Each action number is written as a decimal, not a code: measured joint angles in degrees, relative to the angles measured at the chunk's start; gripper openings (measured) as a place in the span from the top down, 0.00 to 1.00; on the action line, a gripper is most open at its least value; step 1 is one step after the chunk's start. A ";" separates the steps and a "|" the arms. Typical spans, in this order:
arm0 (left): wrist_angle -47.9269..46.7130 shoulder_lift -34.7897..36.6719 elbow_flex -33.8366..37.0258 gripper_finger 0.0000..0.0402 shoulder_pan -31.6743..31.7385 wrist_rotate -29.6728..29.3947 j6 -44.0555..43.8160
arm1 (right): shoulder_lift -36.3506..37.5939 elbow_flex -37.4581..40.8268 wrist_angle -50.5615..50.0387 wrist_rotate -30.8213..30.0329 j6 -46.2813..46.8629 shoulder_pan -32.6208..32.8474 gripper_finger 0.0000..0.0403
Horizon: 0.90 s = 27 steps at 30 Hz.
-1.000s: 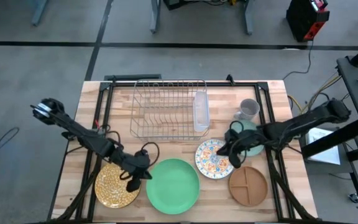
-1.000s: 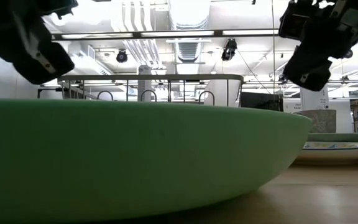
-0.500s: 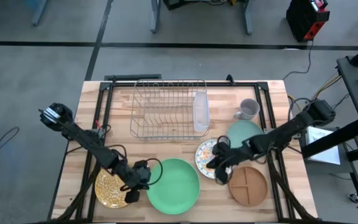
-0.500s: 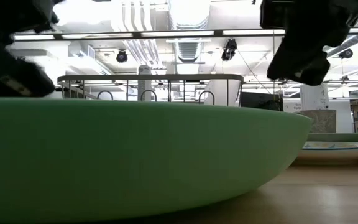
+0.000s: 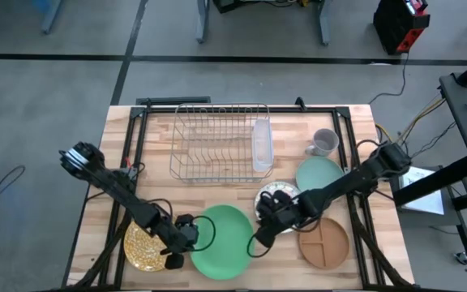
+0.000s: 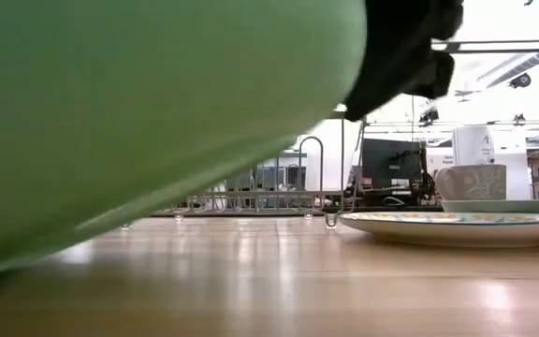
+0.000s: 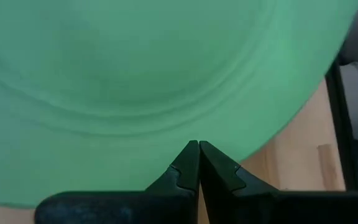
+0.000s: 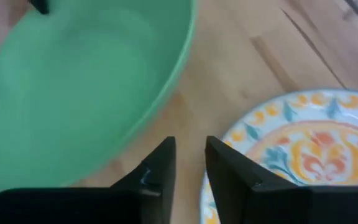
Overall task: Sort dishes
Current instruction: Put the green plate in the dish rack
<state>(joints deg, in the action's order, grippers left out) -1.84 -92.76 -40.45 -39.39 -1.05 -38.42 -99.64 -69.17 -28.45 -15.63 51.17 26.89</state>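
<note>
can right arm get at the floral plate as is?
Probably yes. The right gripper, open, sits between green plate and floral plate, whose top is bare. Left gripper is at the green plate's opposite rim.

Grey floor (image 5: 55,81) with dark seams, ceiling strip lights (image 6: 494,45), red-black unit (image 5: 400,23) nearby.

wire dish rack (image 5: 217,139), grey mug (image 5: 323,143), wooden table (image 5: 362,120)
</note>
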 joint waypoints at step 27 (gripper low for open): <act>0.85 -1.72 0.09 1.00 -0.97 -2.64 0.15 | -5.16 -8.89 -6.33 0.90 10.55 -0.42 0.42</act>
<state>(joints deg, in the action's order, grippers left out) -0.99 -94.48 -40.36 -40.36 -3.68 -38.27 -104.80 -78.06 -34.77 -14.73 61.72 26.48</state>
